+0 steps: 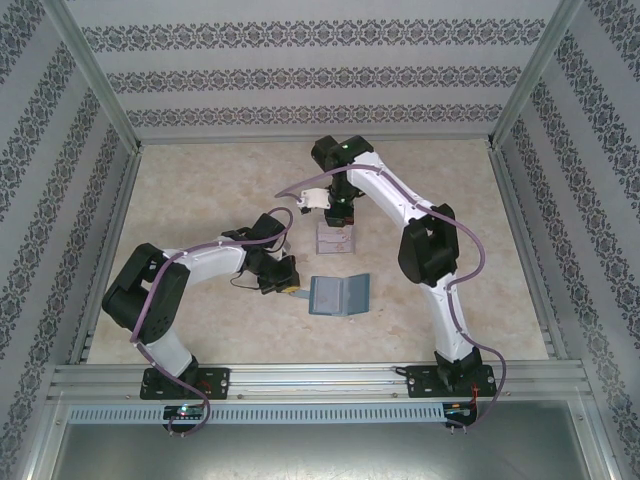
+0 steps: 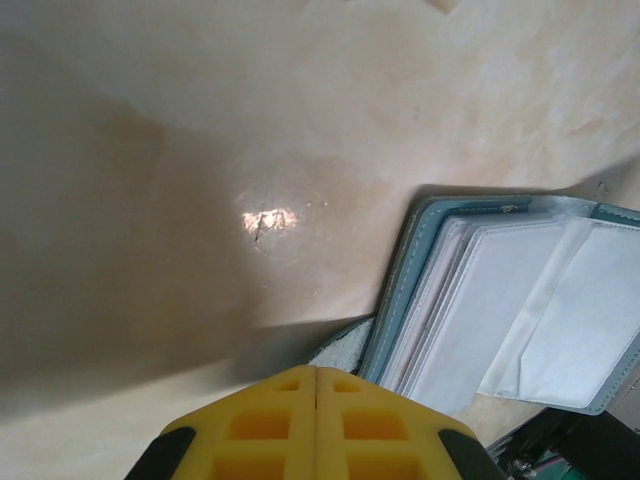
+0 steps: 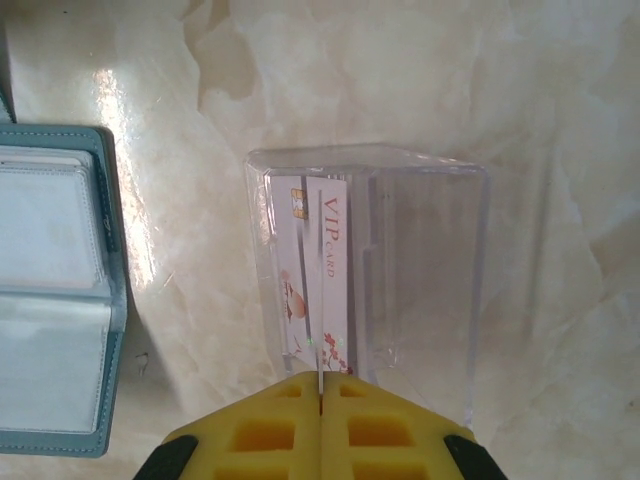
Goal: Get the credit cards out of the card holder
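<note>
Note that your left gripper (image 2: 316, 372) has its fingers pressed shut, just beside the open card holder (image 2: 398, 300). Your right gripper (image 3: 321, 378) is likewise closed, above a clear box (image 3: 425, 260) near the card holder's far side. The credit cards (image 3: 325, 250) stand upright inside that box.

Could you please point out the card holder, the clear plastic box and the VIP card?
card holder (image 1: 338, 296), top view, grey-blue inside
clear plastic box (image 3: 430, 260), right wrist view, transparent wall
VIP card (image 3: 333, 300), right wrist view, white face
</note>
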{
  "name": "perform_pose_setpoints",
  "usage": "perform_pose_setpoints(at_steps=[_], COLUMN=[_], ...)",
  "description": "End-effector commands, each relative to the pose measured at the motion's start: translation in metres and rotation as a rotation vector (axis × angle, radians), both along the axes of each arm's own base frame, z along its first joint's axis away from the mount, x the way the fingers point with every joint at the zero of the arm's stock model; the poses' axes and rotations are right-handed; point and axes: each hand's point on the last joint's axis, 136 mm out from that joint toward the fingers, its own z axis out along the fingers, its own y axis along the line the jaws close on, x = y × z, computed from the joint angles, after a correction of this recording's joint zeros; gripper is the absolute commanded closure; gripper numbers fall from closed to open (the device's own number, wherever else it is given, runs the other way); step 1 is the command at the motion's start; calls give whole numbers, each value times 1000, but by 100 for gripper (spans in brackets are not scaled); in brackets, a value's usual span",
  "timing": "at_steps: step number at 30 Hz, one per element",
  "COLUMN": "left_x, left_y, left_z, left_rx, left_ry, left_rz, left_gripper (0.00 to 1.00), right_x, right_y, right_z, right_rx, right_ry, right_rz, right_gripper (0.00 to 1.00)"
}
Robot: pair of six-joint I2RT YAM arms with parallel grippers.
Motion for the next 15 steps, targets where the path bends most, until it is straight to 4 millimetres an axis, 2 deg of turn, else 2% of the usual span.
perform_pose_setpoints(at_steps=[1, 10, 15], left_x=[1, -1, -1], left_y=[4, 6, 8], left_z=[5, 5, 5], left_rx=[-18, -13, -10], left_ry=[-2, 1, 0], left_rz=[12, 9, 16], left_gripper=[96, 96, 96], right_x=[-8, -9, -16], right_y=[-7, -3, -2], right_z=[-4, -24, -34], right_rx=[-34, -39, -33], right_ry=[53, 92, 133], right_rz=[30, 36, 42], right_gripper=[100, 100, 100])
